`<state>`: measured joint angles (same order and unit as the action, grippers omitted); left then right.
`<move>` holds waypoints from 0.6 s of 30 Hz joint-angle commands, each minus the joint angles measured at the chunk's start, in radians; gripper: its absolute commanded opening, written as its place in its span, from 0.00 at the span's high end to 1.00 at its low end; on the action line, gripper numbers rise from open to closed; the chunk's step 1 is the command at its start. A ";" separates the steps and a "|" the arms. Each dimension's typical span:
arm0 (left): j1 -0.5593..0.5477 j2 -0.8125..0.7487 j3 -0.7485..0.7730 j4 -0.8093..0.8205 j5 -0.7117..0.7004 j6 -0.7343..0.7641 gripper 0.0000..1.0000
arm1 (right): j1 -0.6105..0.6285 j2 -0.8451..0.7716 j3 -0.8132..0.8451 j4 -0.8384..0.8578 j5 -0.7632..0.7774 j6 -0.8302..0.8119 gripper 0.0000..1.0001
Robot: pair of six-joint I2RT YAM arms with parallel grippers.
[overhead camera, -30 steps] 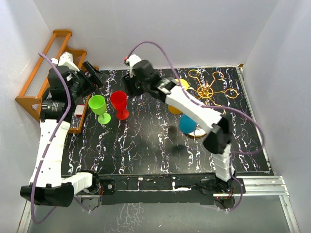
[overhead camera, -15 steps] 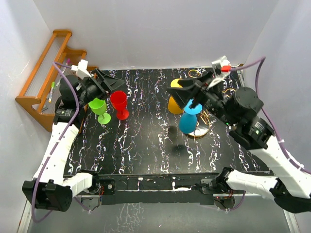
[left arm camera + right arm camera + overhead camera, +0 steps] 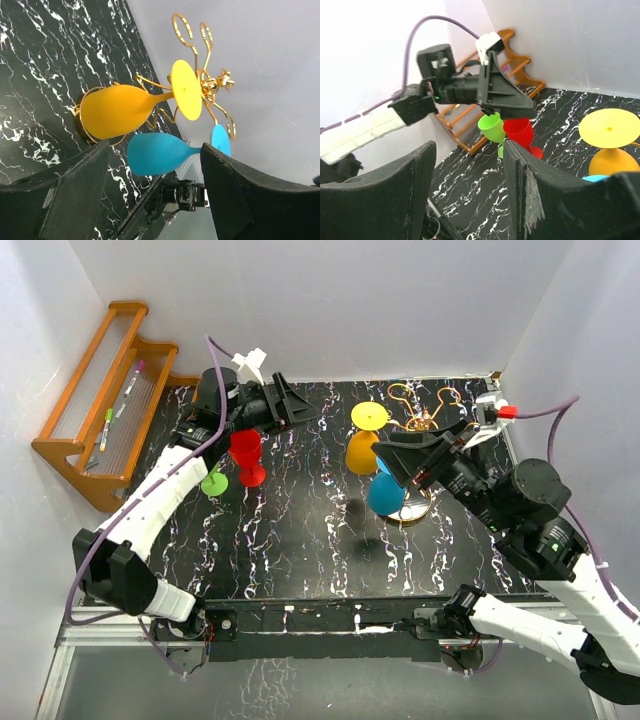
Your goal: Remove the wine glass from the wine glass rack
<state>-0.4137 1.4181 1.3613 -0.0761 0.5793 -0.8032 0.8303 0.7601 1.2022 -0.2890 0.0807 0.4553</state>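
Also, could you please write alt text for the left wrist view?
A yellow-orange wine glass and a blue wine glass hang bowl-down from the gold wire wine glass rack on a black white-veined table, the view tilted sideways. The left gripper frames them, open and empty.

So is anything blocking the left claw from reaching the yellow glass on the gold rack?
Nothing visible. The left gripper faces the yellow glass across bare table; the red glass stands aside, out of that line.
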 commanded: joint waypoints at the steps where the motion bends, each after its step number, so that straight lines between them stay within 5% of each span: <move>1: -0.043 0.034 0.047 0.025 -0.007 0.007 0.30 | -0.002 -0.026 0.042 0.005 0.022 0.025 0.42; 18: -0.142 0.264 0.246 0.057 -0.021 -0.043 0.34 | -0.002 -0.054 0.051 -0.022 0.056 0.000 0.43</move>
<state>-0.5255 1.6558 1.5383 -0.0330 0.5571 -0.8429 0.8303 0.7261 1.2098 -0.3347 0.1070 0.4713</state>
